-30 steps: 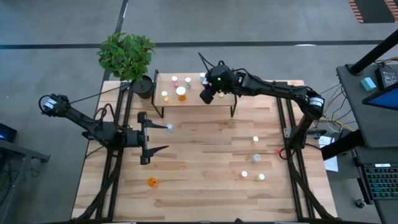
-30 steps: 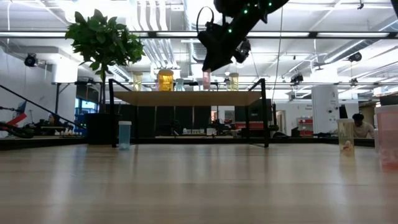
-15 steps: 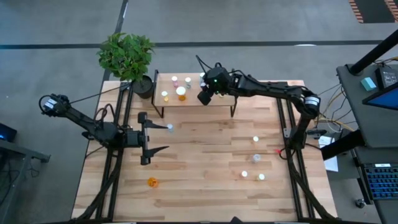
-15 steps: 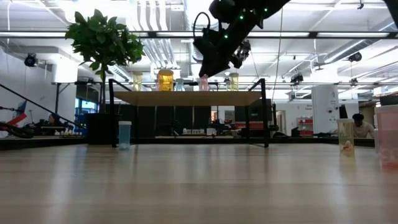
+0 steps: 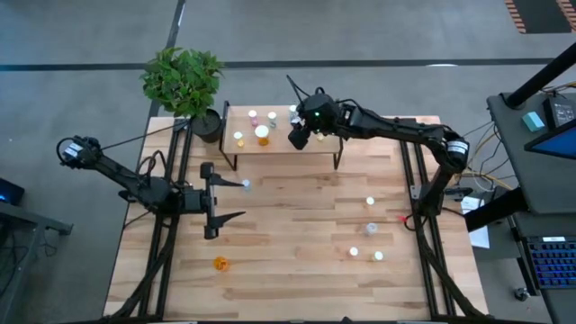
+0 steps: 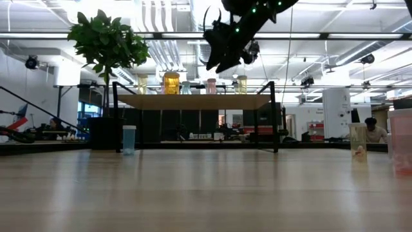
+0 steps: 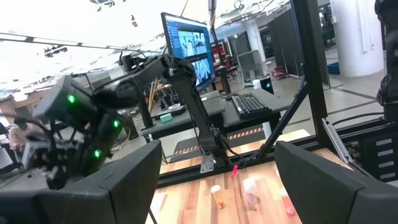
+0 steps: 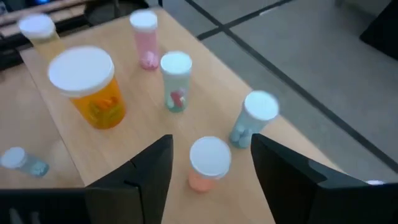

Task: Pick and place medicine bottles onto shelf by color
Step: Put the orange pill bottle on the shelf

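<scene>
The shelf (image 5: 279,137) stands at the table's far edge with several medicine bottles on its top. In the right wrist view these are a big orange one (image 8: 90,84), a pink one (image 8: 145,37), a clear one (image 8: 176,81), a bluish one (image 8: 255,118) and a pale pinkish one with a white cap (image 8: 208,163). My right gripper (image 8: 211,142) hangs open over the shelf (image 5: 297,139), a finger on each side of the pinkish bottle and apart from it. My left gripper (image 5: 216,200) waits open over the table's left half.
Loose bottles stand on the table: a bluish one (image 5: 245,184) near the shelf's left legs, an orange one (image 5: 220,263) near the front, and several at the right (image 5: 369,229). A potted plant (image 5: 184,81) stands at the far left corner, beside the shelf.
My right gripper has opened and let go of the pinkish bottle, which now stands upright on the shelf top between the spread fingers.
</scene>
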`<state>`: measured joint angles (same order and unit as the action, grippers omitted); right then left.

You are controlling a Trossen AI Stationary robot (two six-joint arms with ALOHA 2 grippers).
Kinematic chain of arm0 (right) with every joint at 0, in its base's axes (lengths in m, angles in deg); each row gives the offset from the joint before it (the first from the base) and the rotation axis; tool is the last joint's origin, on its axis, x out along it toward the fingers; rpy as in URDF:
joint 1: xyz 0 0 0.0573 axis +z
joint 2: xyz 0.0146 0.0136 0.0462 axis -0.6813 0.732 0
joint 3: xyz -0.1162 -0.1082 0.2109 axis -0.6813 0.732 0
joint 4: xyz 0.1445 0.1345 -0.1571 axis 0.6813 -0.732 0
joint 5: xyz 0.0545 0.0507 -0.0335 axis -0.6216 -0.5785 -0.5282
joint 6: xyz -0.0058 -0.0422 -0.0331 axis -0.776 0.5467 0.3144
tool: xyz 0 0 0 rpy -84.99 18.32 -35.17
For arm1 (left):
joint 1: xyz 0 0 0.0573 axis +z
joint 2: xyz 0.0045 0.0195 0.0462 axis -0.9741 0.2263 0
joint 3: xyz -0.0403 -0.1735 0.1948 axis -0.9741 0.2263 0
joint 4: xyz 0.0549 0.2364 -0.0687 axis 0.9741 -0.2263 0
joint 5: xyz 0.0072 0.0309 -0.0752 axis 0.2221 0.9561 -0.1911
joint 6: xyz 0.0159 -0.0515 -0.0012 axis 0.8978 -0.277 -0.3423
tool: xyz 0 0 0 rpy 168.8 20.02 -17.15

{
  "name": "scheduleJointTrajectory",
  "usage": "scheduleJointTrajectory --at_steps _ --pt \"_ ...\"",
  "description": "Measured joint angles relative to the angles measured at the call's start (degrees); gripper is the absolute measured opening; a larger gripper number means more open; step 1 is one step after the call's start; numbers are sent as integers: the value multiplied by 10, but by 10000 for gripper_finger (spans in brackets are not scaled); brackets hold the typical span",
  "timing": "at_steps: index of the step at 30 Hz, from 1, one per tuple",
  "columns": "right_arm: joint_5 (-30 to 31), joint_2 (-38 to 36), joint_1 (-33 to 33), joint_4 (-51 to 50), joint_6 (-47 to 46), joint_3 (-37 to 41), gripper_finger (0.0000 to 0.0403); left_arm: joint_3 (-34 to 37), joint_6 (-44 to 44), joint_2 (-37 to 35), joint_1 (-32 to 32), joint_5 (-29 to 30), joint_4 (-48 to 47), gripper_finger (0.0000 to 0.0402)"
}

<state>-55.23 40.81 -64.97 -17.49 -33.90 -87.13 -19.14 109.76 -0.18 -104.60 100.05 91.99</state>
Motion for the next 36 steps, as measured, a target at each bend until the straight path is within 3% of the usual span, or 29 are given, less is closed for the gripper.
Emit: scheduleJointTrajectory --at_steps 11,17,22,29,36 --pt "0 -88 55 -59 2 0 203 0 -4 21 0 0 0 295" --pt "-9 -133 134 -150 5 1 203 0 -29 26 0 0 -1 295" --pt "-24 -156 222 -169 -10 30 203 0 -66 44 1 -1 4 295" --pt "-26 -160 329 -122 43 102 203 -1 -165 129 -2 -10 96 295" --pt "-27 -147 375 -90 42 141 203 -14 -323 210 -8 -19 97 295"
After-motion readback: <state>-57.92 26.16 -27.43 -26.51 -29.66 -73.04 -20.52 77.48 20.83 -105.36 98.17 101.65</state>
